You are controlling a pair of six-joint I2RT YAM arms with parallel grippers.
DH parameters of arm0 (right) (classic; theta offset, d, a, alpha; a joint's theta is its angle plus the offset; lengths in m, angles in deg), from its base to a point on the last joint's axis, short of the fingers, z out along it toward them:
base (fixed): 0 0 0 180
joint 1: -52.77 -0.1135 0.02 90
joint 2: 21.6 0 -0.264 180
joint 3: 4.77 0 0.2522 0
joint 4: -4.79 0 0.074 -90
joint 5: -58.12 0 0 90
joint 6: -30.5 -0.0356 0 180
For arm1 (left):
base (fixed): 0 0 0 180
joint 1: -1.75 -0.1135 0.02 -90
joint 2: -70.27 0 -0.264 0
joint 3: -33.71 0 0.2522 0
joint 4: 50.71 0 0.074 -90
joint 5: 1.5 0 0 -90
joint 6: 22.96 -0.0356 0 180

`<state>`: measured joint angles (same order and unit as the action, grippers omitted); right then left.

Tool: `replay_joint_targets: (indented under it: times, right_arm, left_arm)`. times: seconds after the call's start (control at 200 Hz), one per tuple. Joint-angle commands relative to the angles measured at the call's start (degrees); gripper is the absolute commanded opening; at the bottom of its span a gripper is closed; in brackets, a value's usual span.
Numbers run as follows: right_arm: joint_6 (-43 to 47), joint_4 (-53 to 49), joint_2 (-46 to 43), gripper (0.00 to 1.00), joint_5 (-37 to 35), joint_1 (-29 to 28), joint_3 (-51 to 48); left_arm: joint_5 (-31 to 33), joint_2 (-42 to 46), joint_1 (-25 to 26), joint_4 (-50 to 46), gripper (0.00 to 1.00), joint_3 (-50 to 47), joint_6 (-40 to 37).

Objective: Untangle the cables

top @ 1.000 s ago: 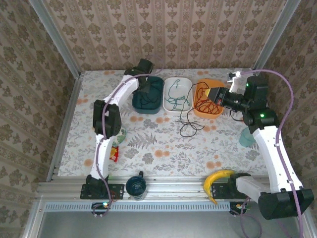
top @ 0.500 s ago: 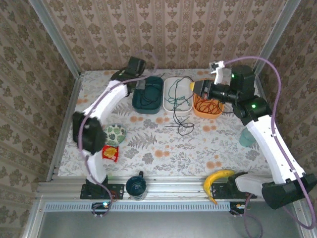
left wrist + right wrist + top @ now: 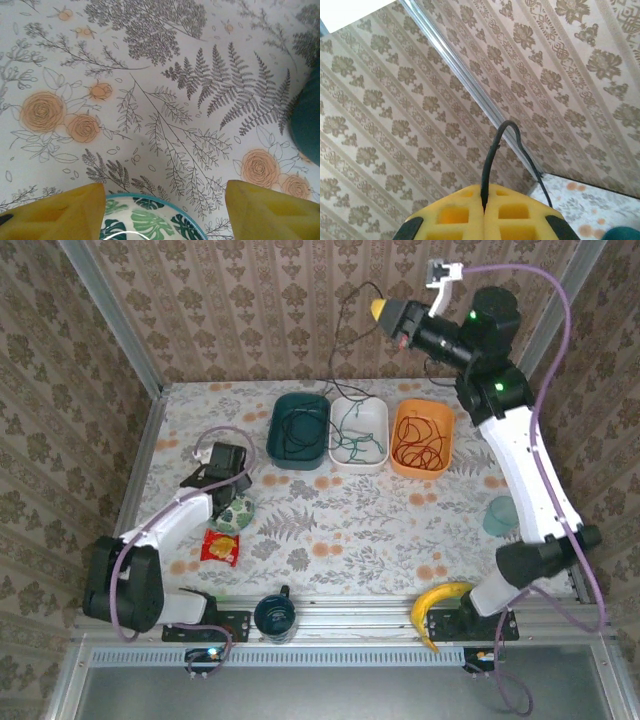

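Right claw (image 3: 484,200), clenched on black cable (image 3: 489,170), has swung up high; left claw (image 3: 162,212) released, retracted low.

Right fingers (image 3: 384,311) lifted black cable (image 3: 489,159) high; left arm (image 3: 180,513) withdrew.

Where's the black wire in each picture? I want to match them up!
Right wrist: the black cable loops up from between the yellow fingers, bottom centre.
Top external: it dangles from the right pincer, high by the back wall, down toward the white bin.
Left wrist: the left pincer hangs open over the table.
Shared landmark: the flowery table.
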<state>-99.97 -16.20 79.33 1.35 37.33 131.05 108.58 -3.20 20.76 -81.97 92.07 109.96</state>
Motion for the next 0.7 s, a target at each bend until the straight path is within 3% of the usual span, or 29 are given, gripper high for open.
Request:
replay_joint_targets:
  times: [0.0,0.14,0.27,0.695]
  right_arm:
    - [-6.84,3.03,8.41,0.0,3.98,-1.42,7.94]
    - [-6.51,-1.93,17.18,0.0,6.2,-2.99,16.89]
    - [-4.39,-5.63,20.98,0.0,5.93,-3.52,17.51]
    - [-2.53,-2.66,28.6,0.0,-2.64,-3.46,4.1]
  left_arm:
    - [1.49,1.51,-0.68,0.73,0.65,0.37,2.61]
    - [1.29,1.23,-0.85,0.49,0.65,1.43,2.17]
    - [1.06,1.12,-0.81,0.65,0.65,1.37,2.28]
    - [1.42,1.31,-0.72,-0.73,0.65,1.96,1.52]
